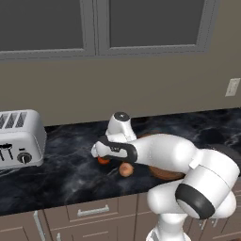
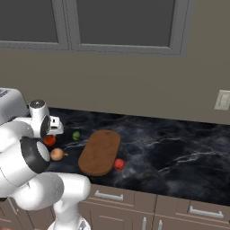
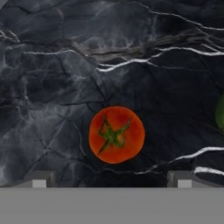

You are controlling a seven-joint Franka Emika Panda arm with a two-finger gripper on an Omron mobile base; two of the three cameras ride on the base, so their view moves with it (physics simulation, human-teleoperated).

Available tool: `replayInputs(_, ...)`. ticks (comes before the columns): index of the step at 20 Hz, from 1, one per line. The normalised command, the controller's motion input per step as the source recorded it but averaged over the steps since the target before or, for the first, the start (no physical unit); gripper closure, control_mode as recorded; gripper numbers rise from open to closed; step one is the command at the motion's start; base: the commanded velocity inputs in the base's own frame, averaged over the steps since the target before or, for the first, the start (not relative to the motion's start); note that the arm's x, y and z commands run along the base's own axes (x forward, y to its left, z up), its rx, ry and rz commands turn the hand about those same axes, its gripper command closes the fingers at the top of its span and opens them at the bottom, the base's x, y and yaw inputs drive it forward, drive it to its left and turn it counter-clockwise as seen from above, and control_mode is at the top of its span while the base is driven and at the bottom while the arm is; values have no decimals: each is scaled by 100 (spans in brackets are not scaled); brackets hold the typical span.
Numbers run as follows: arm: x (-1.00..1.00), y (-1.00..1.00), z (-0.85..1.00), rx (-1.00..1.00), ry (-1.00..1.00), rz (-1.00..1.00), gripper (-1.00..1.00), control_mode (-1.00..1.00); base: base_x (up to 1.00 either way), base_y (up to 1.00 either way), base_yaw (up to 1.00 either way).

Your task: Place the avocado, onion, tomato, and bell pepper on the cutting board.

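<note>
The arm reaches out over the black marble counter [image 2: 179,152] with its claw [image 3: 111,178] pointing straight down, fingers spread wide and holding nothing. Directly under it lies the tomato [image 3: 116,134], orange-red with a green star of a stem, sitting between the two fingertips [image 3: 40,179] in the hand view but below them, not touched. In the right base view the tomato [image 2: 49,140] peeks out just under the hand.

The onion [image 2: 57,154], pale tan, lies on the counter at about 5 o'clock from the tomato, close by. The avocado [image 2: 76,134], small and green, sits at about 2 o'clock from the tomato, between it and the cutting board [image 2: 99,152]. A sliver of green at the 3 o'clock edge of the hand view is the avocado [image 3: 220,112] too.

The brown oval board lies bare on the counter. The red bell pepper [image 2: 119,164] rests against its near edge at about 4 o'clock. A silver toaster [image 1: 20,138] stands well off at the counter's 9 o'clock end.
</note>
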Motion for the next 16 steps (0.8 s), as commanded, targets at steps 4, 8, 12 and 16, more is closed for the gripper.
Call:
replayInputs(4, 6, 2, -8, 0, 0, 0, -100, -100, 0, 0, 0)
replayInputs(8, 0, 6, -8, 0, 0, 0, -100, -100, 0, 0, 0)
replayInputs(12, 0, 5, -10, 0, 0, 0, -100, -100, 0, 0, 0)
replayInputs(16, 0, 1, -11, 0, 0, 0, -100, -100, 0, 0, 0)
